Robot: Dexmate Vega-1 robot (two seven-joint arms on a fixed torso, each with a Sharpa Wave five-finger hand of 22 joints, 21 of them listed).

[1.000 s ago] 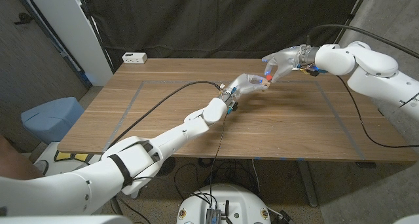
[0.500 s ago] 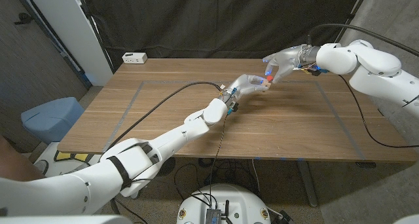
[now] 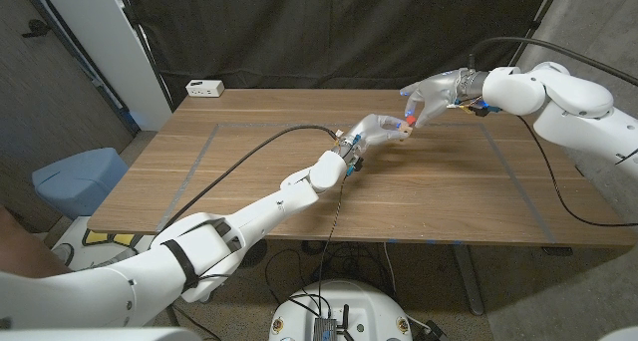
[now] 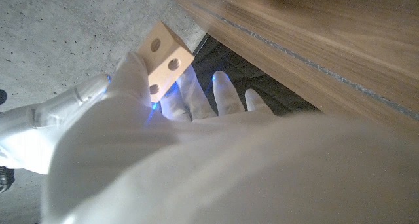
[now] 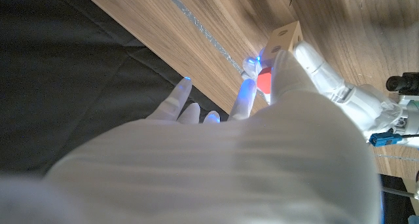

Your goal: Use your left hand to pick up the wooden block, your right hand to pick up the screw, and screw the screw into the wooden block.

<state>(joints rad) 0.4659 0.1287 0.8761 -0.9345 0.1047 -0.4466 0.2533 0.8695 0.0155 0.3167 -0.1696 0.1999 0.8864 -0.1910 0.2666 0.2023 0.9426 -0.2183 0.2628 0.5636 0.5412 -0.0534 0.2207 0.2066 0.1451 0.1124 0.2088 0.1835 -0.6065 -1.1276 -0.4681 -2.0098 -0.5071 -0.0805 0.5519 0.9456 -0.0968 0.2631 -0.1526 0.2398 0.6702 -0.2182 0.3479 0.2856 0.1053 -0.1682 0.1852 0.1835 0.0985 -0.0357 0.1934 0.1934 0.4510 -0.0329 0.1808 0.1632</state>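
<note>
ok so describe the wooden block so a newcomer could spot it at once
Follow the left arm across the table to the left hand, raised near the far middle. The block is the pale cube at its fingers, with round holes in its faces, beside the right hand's red-headed screw.

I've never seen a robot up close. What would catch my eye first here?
Two white arms meet above the far middle of the wooden table. The left hand holds up a small wooden block with round holes in its faces. The right hand pinches something red, apparently the screw, right against the block, its fingertips glowing blue. A white power strip lies at the table's far left corner.
</note>
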